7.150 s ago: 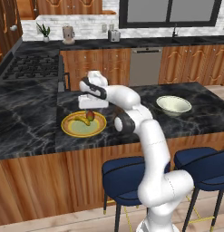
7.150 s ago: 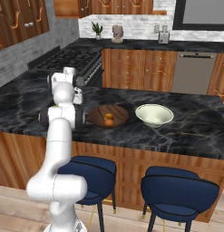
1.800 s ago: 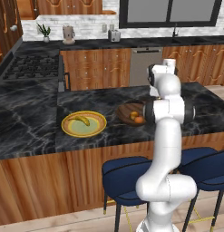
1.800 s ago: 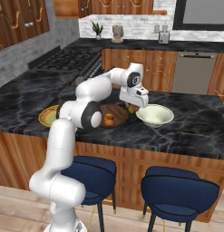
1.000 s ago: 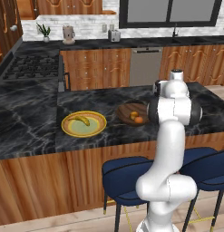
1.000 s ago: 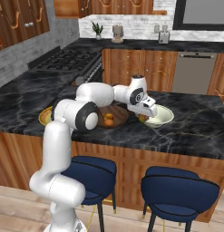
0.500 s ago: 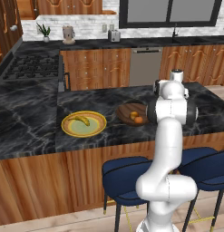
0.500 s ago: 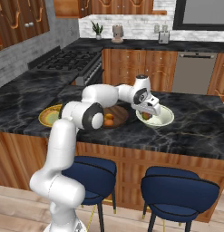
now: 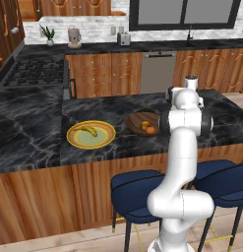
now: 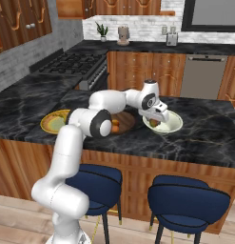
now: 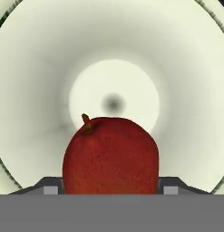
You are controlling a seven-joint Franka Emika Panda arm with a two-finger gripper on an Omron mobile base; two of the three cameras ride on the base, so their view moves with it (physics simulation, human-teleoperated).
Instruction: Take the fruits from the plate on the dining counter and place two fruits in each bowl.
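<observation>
Two blue stools stand nearest, tucked against the wood-panelled side of the dining counter. On its black veined top, three containers sit in a row. At the robot's left is the plate, yellow-rimmed with a pale green centre, and the banana lies on it alone; in the right base view the plate peeks out behind the arm. Next along is the dark wooden bowl, which holds the orange round fruit and the brownish-orange round fruit side by side; from the right base camera that bowl is partly covered by the arm's elbow. Just beside it, to the robot's right, is the cream bowl.

The gripper reaches down into the cream bowl from over the wooden one. The hand camera looks straight into the bowl's greenish-white inside, with the mango filling the lower middle, stem tilted up and left. The mango sits between the two dark tips at the bottom edge, and they press its sides: the pincer is closed on it. Whether the mango already touches the bowl's floor cannot be told. From the right base camera the mango shows as a reddish spot under the hand, inside the rim.

Farther back runs the wall counter with a stove, a dishwasher, a small potted plant and a toaster.
</observation>
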